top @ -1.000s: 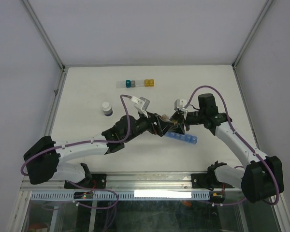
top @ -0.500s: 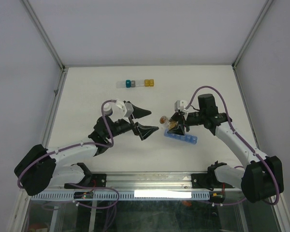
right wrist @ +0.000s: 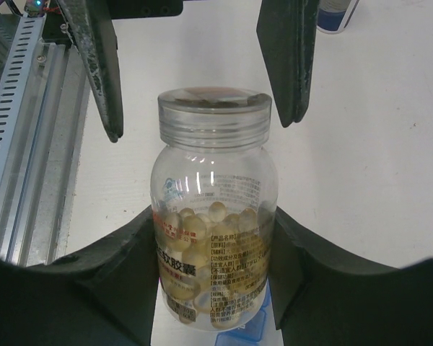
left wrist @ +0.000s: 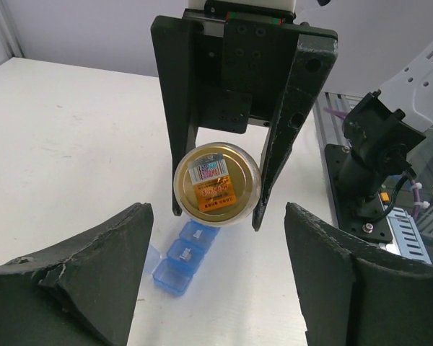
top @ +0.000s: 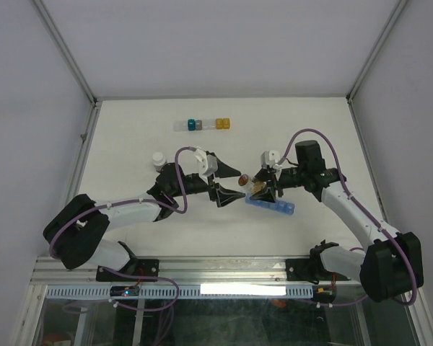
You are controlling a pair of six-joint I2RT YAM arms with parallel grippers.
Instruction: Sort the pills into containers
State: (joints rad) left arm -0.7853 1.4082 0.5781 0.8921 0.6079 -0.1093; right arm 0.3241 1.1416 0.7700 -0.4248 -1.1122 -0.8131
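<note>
The pills are round tan capsules in a clear bottle point(right wrist: 215, 238) with a clear cap point(right wrist: 213, 115). My right gripper point(right wrist: 215, 270) is shut on the bottle's body and holds it tipped on its side above the table point(top: 251, 183). The blue strip of containers point(top: 274, 207) lies just under it, and its end compartment point(left wrist: 175, 276) is open. My left gripper point(top: 235, 185) is open and faces the cap end-on point(left wrist: 216, 184). Its fingers point(right wrist: 94, 65) stand on either side of the cap without touching it.
A small dark bottle with a white cap point(top: 159, 160) stands behind the left arm. A row of teal, grey and yellow cubes point(top: 203, 124) lies at the back. The right arm's base point(left wrist: 375, 166) and the table's near rail point(right wrist: 18, 122) are close by.
The left gripper drew back to the left from the bottle, then came back toward the cap with its jaws open. The right gripper and the bottle have stayed in place.
</note>
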